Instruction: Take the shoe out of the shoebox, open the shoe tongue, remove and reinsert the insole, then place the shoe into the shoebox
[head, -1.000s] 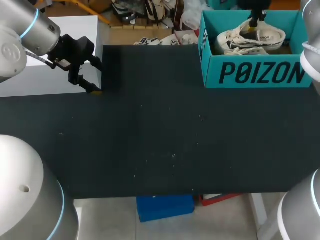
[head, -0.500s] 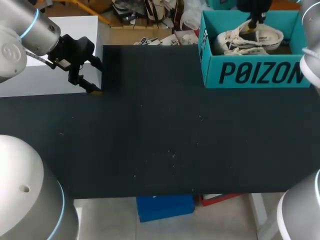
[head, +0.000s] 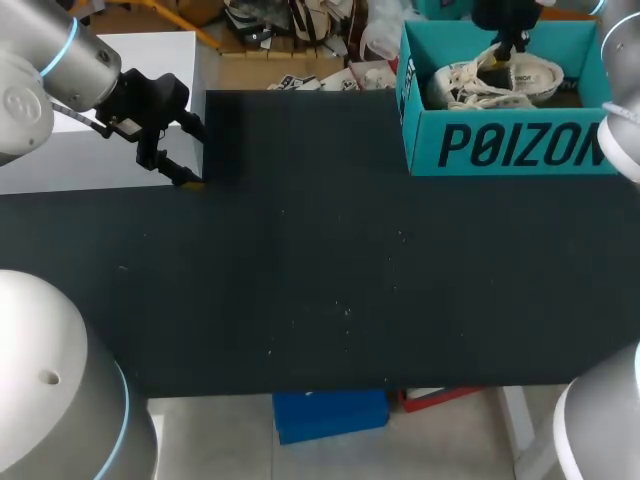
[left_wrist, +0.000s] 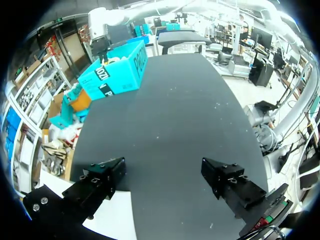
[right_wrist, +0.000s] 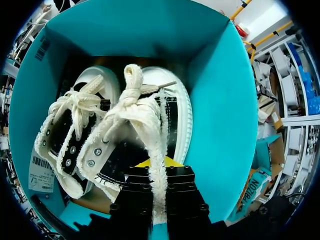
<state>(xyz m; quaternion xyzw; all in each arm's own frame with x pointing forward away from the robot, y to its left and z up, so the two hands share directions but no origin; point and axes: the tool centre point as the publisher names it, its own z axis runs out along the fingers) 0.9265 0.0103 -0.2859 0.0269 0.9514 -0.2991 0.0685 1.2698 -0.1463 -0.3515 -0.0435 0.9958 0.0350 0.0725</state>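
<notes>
The shoe (right_wrist: 135, 125) sits inside the teal shoebox (right_wrist: 220, 100), at the far right of the table (head: 320, 280); a second shoe (right_wrist: 70, 125) lies touching it, side by side, laces up. Your right gripper (right_wrist: 159, 172) is down in the box with its fingers pinched narrow on the frayed cream edge of the shoe's upper; the strip runs straight between them, so count that as a hold on the shoe, though a thin one.

That hold is on soft fabric, not on the sole; expect the shoe to hang and tilt until the box takes its weight, probably toe down. Lower it slowly and straight down beside the other shoe, so the rubber toe clears the box wall rather than dragging it; the box looks light and could slide with the shoe. Watch the laces; they lie close to the other shoe's laces, and a snag would pull on both. If the strip starts slipping through the fingers, set the shoe back down and take a deeper bite.

Once it rests in the box, open the fingers and leave it there. Your left gripper (left_wrist: 162, 177) hovers at the far left corner of the table, fingers wide apart and holding nothing, well apart from the box; keep it there while the shoe goes down.
</notes>
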